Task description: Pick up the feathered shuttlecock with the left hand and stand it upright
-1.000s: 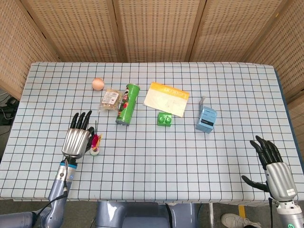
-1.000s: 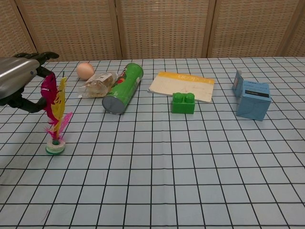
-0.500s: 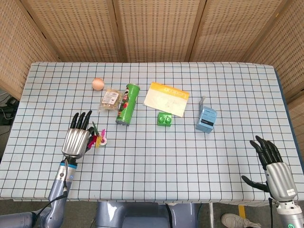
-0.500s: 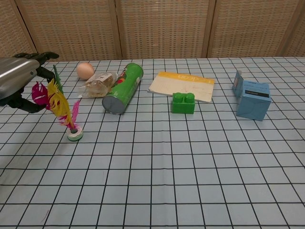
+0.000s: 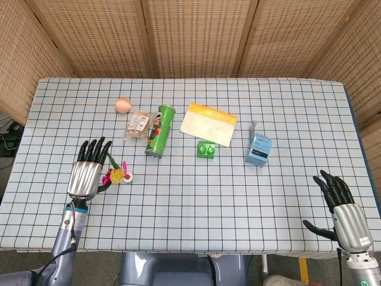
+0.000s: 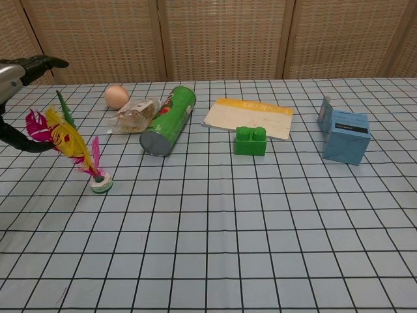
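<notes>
Left hand (image 6: pixel 16 72) mostly cut off by left edge in chest view: only dark fingertips and curved thumb showing. Contact between thumb and shuttlecock (image 6: pixel 71 147) feathers: cannot tell. Right hand (image 5: pixel 344 205) absent from chest view; wrist cut by bottom edge in head view. Print on snack packet (image 5: pixel 139 124) beyond left hand too small to read.

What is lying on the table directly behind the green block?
Just behind the green block lies a flat yellow-topped booklet, its near edge partly covered by the block in the chest view. The head view shows the booklet whole, with a small gap between them; nothing else sits there.
</notes>
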You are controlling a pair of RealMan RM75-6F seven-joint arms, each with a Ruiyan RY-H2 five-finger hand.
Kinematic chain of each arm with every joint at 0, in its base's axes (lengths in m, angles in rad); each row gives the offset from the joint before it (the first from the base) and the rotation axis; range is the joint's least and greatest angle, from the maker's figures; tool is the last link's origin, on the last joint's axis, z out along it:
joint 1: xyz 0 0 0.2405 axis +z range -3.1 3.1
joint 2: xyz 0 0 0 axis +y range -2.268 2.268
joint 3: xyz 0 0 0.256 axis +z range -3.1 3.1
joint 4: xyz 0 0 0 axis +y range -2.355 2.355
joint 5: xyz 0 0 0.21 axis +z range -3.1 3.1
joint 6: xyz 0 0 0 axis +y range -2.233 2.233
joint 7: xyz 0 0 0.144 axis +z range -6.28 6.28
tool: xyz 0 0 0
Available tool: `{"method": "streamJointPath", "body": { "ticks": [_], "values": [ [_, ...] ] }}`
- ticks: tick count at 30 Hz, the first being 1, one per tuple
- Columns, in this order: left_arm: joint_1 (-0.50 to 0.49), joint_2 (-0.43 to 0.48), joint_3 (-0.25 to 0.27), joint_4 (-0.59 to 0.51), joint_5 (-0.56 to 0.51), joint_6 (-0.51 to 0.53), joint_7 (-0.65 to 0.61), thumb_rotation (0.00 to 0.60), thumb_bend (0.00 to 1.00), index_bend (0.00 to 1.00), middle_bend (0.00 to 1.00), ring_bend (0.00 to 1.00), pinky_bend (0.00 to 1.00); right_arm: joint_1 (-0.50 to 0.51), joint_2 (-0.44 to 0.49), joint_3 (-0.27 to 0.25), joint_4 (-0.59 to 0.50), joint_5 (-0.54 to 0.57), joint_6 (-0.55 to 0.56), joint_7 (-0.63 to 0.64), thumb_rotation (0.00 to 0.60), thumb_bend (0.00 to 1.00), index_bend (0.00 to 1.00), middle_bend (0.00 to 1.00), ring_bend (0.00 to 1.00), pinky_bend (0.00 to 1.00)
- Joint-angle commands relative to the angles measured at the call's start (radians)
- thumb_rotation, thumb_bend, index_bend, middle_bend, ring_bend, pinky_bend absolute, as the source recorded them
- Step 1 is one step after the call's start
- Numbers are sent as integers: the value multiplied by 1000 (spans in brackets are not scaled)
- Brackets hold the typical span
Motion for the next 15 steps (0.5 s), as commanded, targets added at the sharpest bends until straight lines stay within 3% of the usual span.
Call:
{"method": "streamJointPath", "body": {
  "ticks": [1,6,12,15],
  "values": [
    [55,46,34,-38,64,57,-64,600,192,9,0,0,0,0,0,1,-1,1,1,-2,600,65,90,0,0,49],
    [124,84,91,-29,117,117,-92,600,195,26,0,0,0,-2,2,1,-3,3,3,-11,600,65,89,0,0,33],
    [236,126,181,60,196,220,-130,600,198,26,0,0,0,-3,-1,4,-13,5,2,-43,600,65,83,0,0,6],
    [276,153,202,88,211,241,-164,600,199,26,0,0,0,-4,-3,6,-15,8,1,-57,600,65,83,0,0,6]
  ]
}}
